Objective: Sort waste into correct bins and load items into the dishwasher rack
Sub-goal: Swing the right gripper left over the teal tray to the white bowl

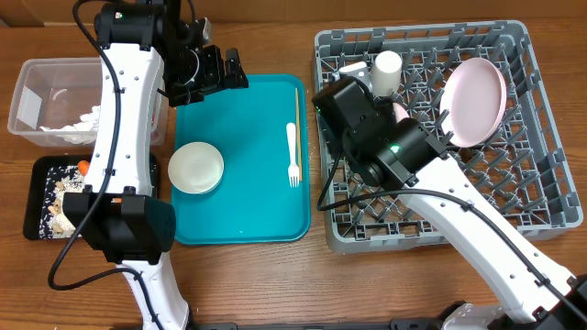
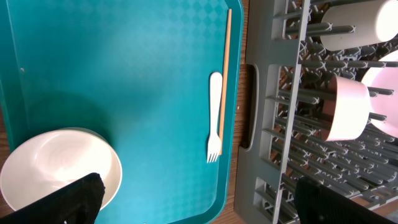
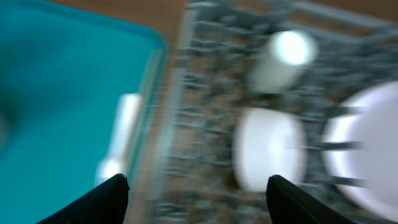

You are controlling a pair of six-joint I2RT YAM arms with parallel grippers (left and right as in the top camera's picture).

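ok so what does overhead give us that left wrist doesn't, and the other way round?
Only overhead: the clear tub holding a white napkin, the black tray with food scraps, plus the left arm and the right arm.
Only left wrist: a clear look at the pale-pink bowl standing on edge between rack pegs; in overhead the right arm covers most of it.
Both: the teal tray, the white bowl on it, the fork, one chopstick, the rack and the white cup.
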